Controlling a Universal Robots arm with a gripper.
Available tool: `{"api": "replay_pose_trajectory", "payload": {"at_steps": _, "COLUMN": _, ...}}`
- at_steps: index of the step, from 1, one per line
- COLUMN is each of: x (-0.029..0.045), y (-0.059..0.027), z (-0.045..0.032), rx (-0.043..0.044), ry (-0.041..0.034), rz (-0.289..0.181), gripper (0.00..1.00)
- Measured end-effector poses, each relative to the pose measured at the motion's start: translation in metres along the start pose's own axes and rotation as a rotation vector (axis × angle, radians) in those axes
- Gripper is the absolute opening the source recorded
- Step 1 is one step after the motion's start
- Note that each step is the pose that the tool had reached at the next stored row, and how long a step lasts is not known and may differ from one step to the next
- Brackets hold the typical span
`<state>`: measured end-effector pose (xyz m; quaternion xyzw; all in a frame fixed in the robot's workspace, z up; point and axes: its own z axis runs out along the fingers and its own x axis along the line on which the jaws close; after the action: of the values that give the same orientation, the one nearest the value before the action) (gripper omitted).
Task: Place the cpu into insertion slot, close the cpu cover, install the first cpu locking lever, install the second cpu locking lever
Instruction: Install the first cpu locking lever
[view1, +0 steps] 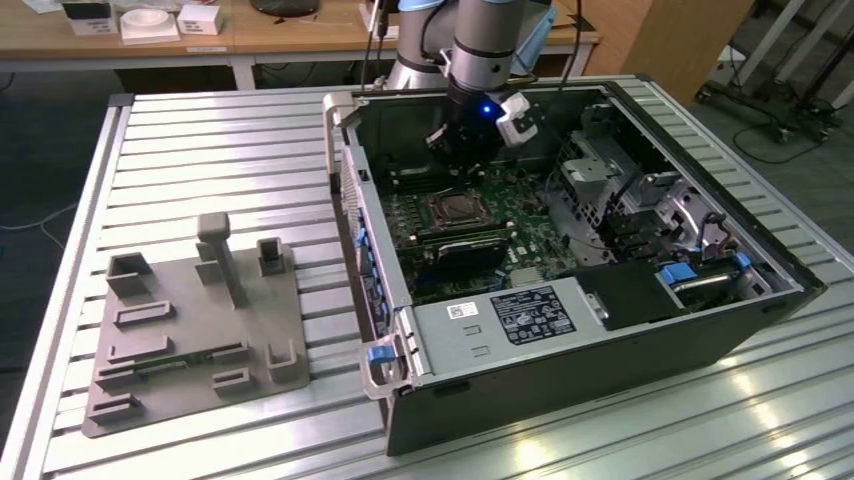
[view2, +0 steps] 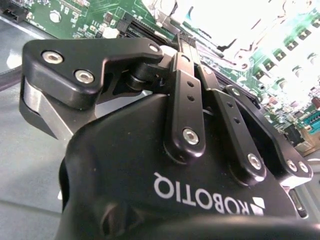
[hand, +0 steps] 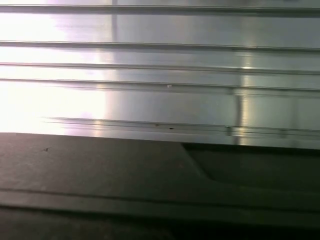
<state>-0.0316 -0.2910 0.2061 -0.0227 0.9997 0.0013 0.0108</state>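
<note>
Clenched claw (view1: 462, 150) over the board (view1: 514, 215), cpu (view1: 455, 209) in its socket near but apart.

- A slatted metal tabletop (hand: 160, 102) takes up the upper half of the first wrist view, its long silvery strips running straight across and set apart by thin dark grooves (hand: 160, 46).
- Strong glare (hand: 50, 100) washes out the strips on one side; a narrower bright streak (hand: 245, 95) crosses them further along.
- In front of the slats lies a dark grey panel (hand: 90, 167), matt and faintly scuffed, its far edge meeting the shiny metal.
- A darker sunken patch (hand: 260, 165) is cut into that panel, with a slanted edge.
- A low ridge (hand: 150, 207) runs the length of the panel.
</note>
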Motion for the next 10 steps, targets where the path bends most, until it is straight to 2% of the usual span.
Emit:
{"api": "replay_pose_trajectory", "payload": {"at_steps": 3, "x": 0.0, "y": 0.0, "z": 0.0009, "rx": 0.0028, "ry": -0.0001, "rz": -0.001, "gripper": 0.1}}
{"api": "replay_pose_trajectory", "payload": {"at_steps": 10, "x": 0.0, "y": 0.0, "z": 0.0038, "rx": 0.0206, "ry": 0.0009, "rz": -0.002, "gripper": 0.1}}
